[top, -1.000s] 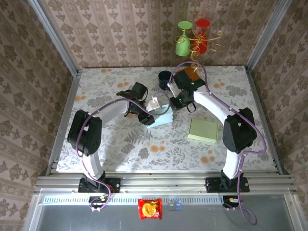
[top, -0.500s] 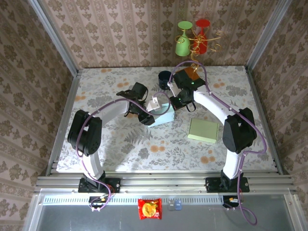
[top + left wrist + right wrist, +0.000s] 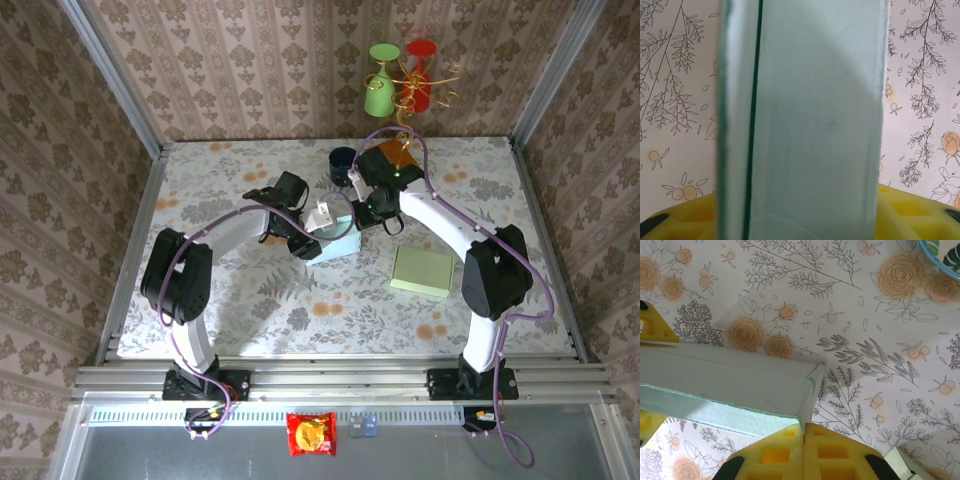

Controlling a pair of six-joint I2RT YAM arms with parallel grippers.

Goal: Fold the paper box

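My left claw point(image 3: 306, 243) is grasping the paper box point(image 3: 810, 125). Its 2 yellow pads point(image 3: 920, 212) sit against either side of an upright pale blue panel. The panel rises straight away from the claw and has a dark slit running near its left edge.

My right claw point(image 3: 804, 436) is clenched, its 2 yellow fingers point(image 3: 840, 452) pressed together along 1 seam. The thin end of a flap point(image 3: 725, 380) of the same box runs down into that seam, so this claw is pinching the box at a corner. From the seam the flap stretches off to the claw's left as a long pale strip with a blue-green cut edge.

Seen from above, the box lies between my 2 claws and touches both. The left claw is at its left side and the right claw at its far right corner.

Just beyond the right claw stands a dark cup point(image 3: 343, 163). Beside the cup is an orange-brown object point(image 3: 392, 152), partly hidden by my arm. A flat green box point(image 3: 422, 270) lies to the right of the right claw and nearer my bases, well apart from the paper box.

All of this rests on the flower-printed table point(image 3: 220, 190). Far behind both claws, 2 glasses point(image 3: 400, 85), 1 green and 1 red, hang against the back wall. Behind my bases, past the table's rail, lies a red snack packet point(image 3: 311, 433).
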